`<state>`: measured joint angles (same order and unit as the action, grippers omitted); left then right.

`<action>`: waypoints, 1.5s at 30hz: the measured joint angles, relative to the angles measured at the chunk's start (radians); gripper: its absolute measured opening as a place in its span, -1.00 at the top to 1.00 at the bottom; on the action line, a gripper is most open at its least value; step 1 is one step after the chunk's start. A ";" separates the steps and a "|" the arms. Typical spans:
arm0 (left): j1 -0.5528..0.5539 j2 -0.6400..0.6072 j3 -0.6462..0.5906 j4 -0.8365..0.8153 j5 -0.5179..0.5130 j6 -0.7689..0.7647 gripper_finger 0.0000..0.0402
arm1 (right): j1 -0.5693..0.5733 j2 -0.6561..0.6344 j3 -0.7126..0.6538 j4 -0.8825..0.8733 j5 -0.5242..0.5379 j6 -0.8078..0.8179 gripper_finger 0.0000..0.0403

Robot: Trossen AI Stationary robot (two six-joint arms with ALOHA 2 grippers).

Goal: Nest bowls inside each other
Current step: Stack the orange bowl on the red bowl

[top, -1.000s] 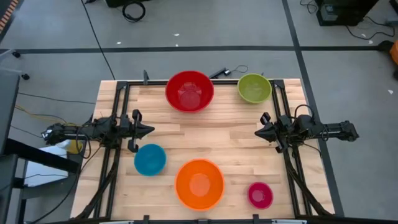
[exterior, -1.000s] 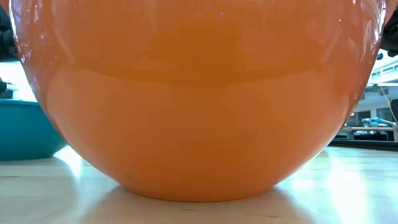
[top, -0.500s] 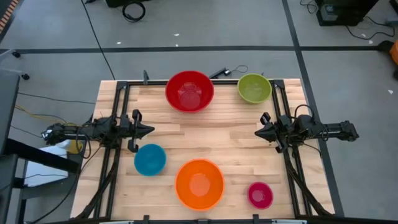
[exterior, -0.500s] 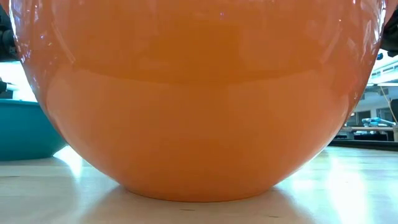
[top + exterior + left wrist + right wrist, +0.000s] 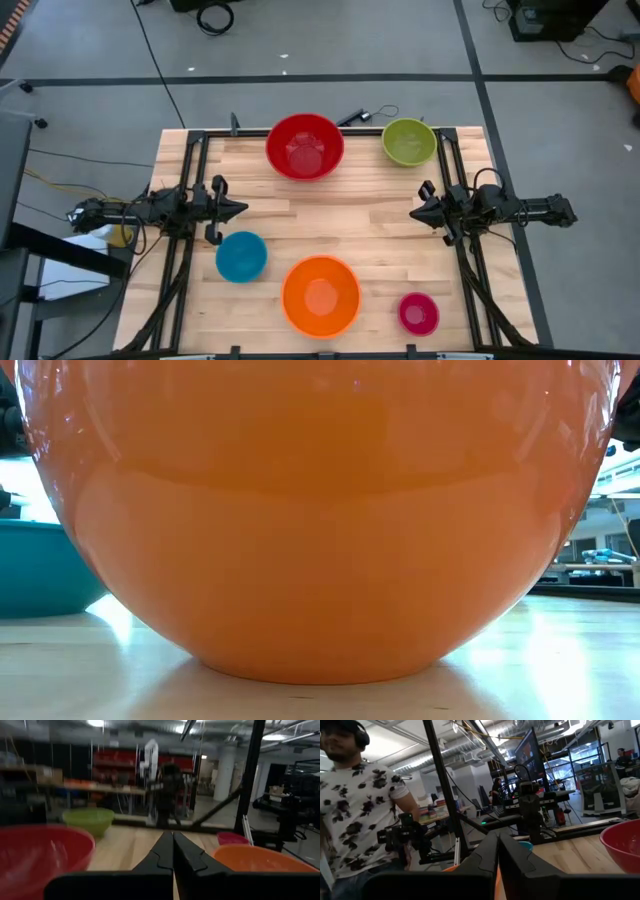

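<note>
Five bowls stand apart on their bases on the wooden table [image 5: 360, 215]: the red bowl [image 5: 304, 146] at the far middle, the lime green bowl [image 5: 408, 141] at the far right, the blue bowl [image 5: 241, 256] near left, the orange bowl [image 5: 320, 295] near middle, the magenta pink bowl [image 5: 418, 313] near right. The orange bowl [image 5: 320, 520] fills the low view. My left gripper [image 5: 243, 209] is shut at the table's left edge, above the blue bowl's far side. My right gripper [image 5: 413, 213] is shut at the right edge. Both hold nothing.
Black frame rails [image 5: 190, 250] run along the table's left and right sides under the arms. A person in a patterned shirt [image 5: 360, 810] stands beyond the table's near side. Bare wood lies between the two grippers at the table's middle.
</note>
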<state>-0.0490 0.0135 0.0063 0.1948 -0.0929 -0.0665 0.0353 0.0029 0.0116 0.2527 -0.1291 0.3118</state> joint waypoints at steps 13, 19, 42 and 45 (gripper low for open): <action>0.000 0.000 0.000 0.088 0.000 -0.201 0.99 | 0.000 0.000 0.000 0.000 0.000 0.000 0.89; 0.002 0.002 0.000 0.071 -0.050 -0.467 0.99 | -0.005 0.001 0.000 0.064 0.210 -0.251 0.89; 0.069 0.321 0.013 0.125 -0.410 -0.839 0.99 | -0.050 0.076 0.000 -0.089 1.023 0.389 0.89; 0.069 0.361 0.024 0.136 -0.399 -0.838 0.99 | -0.087 0.143 0.000 -0.083 1.006 0.419 0.90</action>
<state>0.0204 0.3748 0.0307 0.3311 -0.4921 -0.9045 -0.0518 0.1458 0.0113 0.1697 0.8769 0.7313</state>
